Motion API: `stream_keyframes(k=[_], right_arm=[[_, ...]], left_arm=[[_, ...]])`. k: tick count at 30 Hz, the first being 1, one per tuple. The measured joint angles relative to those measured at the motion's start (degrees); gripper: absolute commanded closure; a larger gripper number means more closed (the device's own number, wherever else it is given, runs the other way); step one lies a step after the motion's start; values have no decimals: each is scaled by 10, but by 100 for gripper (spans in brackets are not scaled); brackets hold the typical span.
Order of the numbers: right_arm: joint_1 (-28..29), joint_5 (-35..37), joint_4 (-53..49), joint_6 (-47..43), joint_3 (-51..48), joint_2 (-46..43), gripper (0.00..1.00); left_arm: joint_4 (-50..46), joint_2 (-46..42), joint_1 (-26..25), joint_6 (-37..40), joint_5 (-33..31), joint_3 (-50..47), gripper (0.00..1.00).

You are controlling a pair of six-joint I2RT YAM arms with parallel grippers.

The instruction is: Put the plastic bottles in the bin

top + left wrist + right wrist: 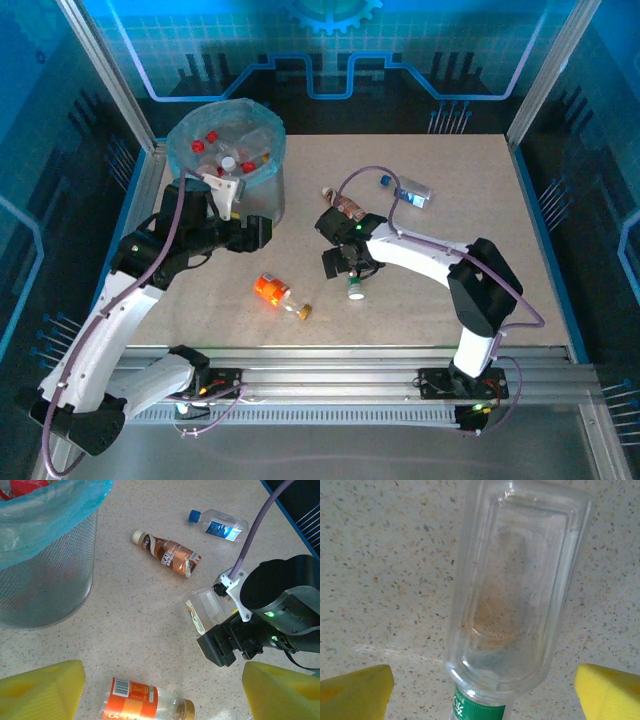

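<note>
Your right pincer point(482, 692) spreads its yellow foam pads point(355, 692) wide either side of a clear, green-labelled bottle point(515, 595) on the speckled counter point(380, 555). Your left pincer point(162, 690) gapes open too.

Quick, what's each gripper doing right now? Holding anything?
Left gripper: open, holding nothing.
Right gripper: open, straddling the green-label bottle, not clamped on it.

A: We see a grey mesh bin point(50, 575) with a light-blue liner point(60, 505), on a speckled beige table point(480, 200).
B: We count an orange-labelled bottle point(272, 291) with a gold cap, a brown-labelled bottle point(170, 554) with a cream cap, a blue-capped bottle point(220, 525) with a blue label, and a clear bottle point(512, 595) with a green band.
</note>
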Motion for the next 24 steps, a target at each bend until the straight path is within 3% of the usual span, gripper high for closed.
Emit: stream_keyframes(k=[3, 10, 15, 20, 24], right_arm=[[0, 4, 7, 0, -15, 3, 10], [0, 3, 29, 2, -30, 31, 36], [0, 3, 43, 0, -40, 22, 39], [8, 2, 54, -13, -76, -49, 43], [24, -17, 87, -40, -125, -165, 45]], left_arm=[[2, 7, 0, 0, 1, 0, 17], [22, 39, 0, 0, 3, 1, 19], [43, 47, 0, -5, 3, 2, 18], [77, 55, 2, -38, 3, 4, 16], [119, 59, 3, -75, 17, 4, 11]])
